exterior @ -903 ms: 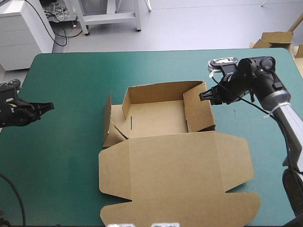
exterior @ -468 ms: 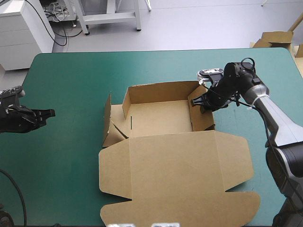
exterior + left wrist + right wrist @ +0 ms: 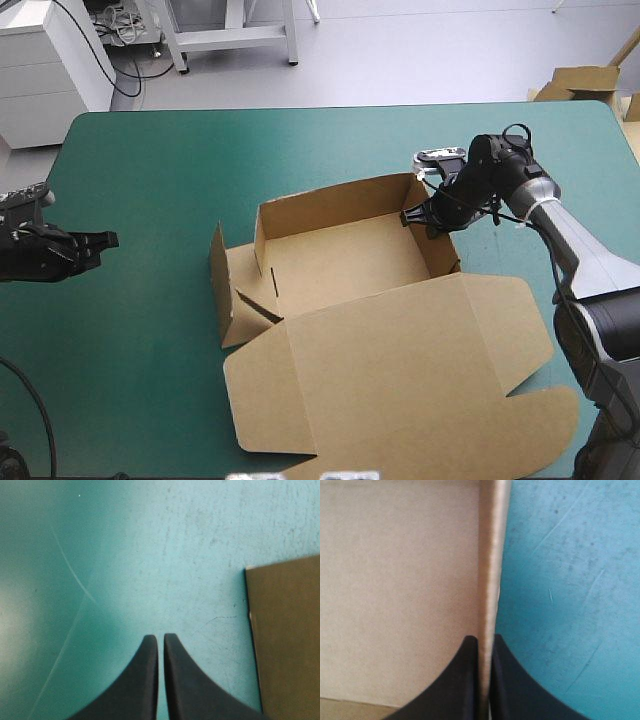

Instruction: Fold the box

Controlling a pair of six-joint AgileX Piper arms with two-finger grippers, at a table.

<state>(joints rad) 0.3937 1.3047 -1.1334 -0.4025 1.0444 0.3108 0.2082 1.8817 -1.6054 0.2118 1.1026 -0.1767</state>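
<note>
Table's teal-green cover (image 3: pixel 140 170): the box (image 3: pixel 340 260) sits on it, right of centre, and the near tip of its lid hangs past the near edge.

Delta vs the earlier frames: the whole box has yawed anticlockwise as I see it from above. It was square to the table edges, now it's skewed. The lid (image 3: pixel 400 380) has swung out toward the right arm's side, and the tray's rear wall has its right end further back.

Long axis runs from the tray out through the flat lid, now slanted, with the lid end pointing to the near right. The tray opens upward. Its rear and right walls are up, and the left wall (image 3: pixel 235 290) stands with its tuck flaps loose.

Right gripper (image 3: pixel 420 215) is on the top edge of the box's right wall (image 3: pixel 432 235) near the middle of its length. The right wrist view shows that gripper (image 3: pixel 485 639) pinching the wall edge (image 3: pixel 492 555), fingers all but together with board between them.

Left gripper (image 3: pixel 105 240) is well clear of the box's left side, same spot as before. In its own wrist view the left gripper (image 3: pixel 161 636) has its fingers together on nothing, and a corner of the box (image 3: pixel 287 640) shows ahead and off to one side.
</note>
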